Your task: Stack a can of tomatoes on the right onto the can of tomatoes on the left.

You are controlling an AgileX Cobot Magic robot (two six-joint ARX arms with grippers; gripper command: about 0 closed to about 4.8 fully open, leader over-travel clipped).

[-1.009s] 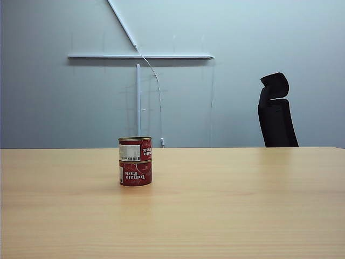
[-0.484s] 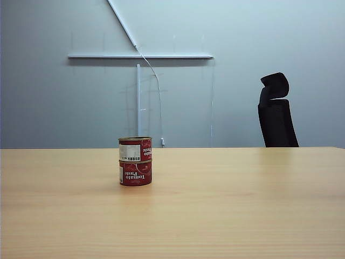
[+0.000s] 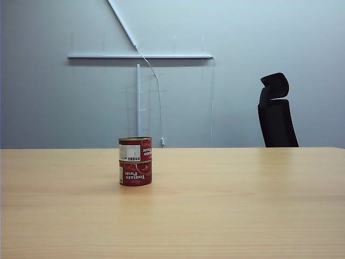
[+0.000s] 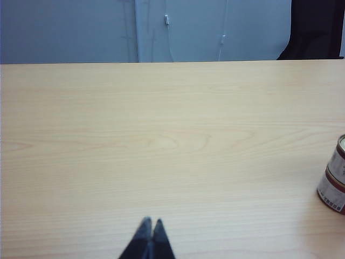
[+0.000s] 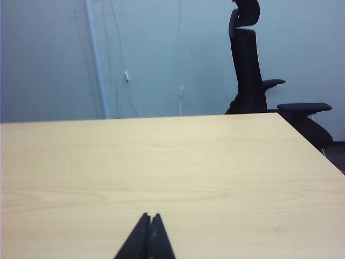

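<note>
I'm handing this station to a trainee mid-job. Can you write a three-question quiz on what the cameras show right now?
1. True or false: the top can sits on the bottom can.
2. Which claw has the stack of cans at the edge of its wrist view?
A. left claw
B. right claw
C. neither
3. Fill in: behind the far edge of the table stands a black ____.

Key:
1. True; both cans stand upright, one on the other.
2. A. The right wrist view shows only bare table and the chair. Both claws are shut and hold nothing.
3. chair
</note>
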